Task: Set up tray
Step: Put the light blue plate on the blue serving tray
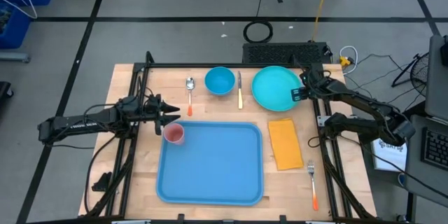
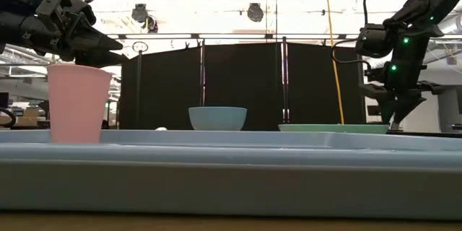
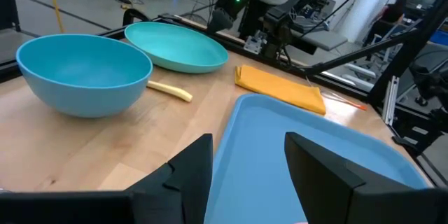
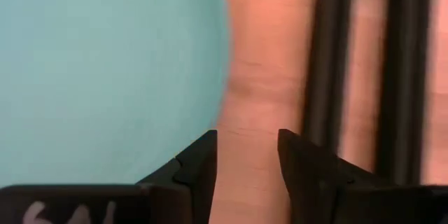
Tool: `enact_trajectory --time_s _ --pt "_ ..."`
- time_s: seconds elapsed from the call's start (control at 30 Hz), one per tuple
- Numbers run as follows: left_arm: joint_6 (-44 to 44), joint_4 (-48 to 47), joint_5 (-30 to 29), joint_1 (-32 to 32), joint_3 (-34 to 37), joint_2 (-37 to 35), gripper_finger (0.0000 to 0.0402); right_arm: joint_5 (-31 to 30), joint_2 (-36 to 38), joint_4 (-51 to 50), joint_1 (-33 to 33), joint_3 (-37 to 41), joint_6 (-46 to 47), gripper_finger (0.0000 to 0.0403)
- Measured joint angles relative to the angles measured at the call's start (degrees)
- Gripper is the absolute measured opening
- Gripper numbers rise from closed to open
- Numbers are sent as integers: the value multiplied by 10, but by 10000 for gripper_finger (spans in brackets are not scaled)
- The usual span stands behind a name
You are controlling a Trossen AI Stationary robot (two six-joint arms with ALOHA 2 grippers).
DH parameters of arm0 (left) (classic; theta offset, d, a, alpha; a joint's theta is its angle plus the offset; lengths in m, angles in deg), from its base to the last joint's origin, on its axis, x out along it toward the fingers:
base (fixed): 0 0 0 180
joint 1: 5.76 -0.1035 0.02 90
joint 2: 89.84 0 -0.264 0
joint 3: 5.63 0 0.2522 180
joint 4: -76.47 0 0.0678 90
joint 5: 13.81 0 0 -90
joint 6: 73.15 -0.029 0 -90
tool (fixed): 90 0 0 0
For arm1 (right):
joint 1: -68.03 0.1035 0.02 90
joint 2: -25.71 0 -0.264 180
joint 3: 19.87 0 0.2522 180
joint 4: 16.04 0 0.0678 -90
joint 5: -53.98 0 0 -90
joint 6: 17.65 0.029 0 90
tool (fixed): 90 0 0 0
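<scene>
The light-blue tray (image 1: 210, 164) lies flat on the near middle of the wooden table. A pink cup (image 1: 174, 134) stands upright on the tray's far left corner, also seen in the low view (image 2: 76, 105). My left gripper (image 1: 170, 110) hovers open just beyond and above the cup (image 2: 101, 43); its wrist view (image 3: 248, 161) looks across the tray. The round teal plate (image 1: 276, 87) rests on the table beyond the tray. My right gripper (image 1: 301, 92) points down at the plate's right rim (image 2: 395, 121), open with a narrow gap over bare wood (image 4: 246, 155).
A blue bowl (image 1: 219, 80) sits between a spoon (image 1: 190, 86) and a yellow-handled knife (image 1: 239, 91) on the far side. An orange-yellow napkin (image 1: 285, 142) lies right of the tray, with an orange-handled fork (image 1: 312, 182) nearer. Black frame rails (image 1: 133, 98) run along both table sides.
</scene>
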Motion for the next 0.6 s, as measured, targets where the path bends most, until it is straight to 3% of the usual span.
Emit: enact_trajectory --time_s 0.4,0.6 --pt "0 0 0 0 0 0 184 25 0 32 1 3 31 143" --pt "0 0 0 0 0 0 184 26 0 101 1 54 38 144"
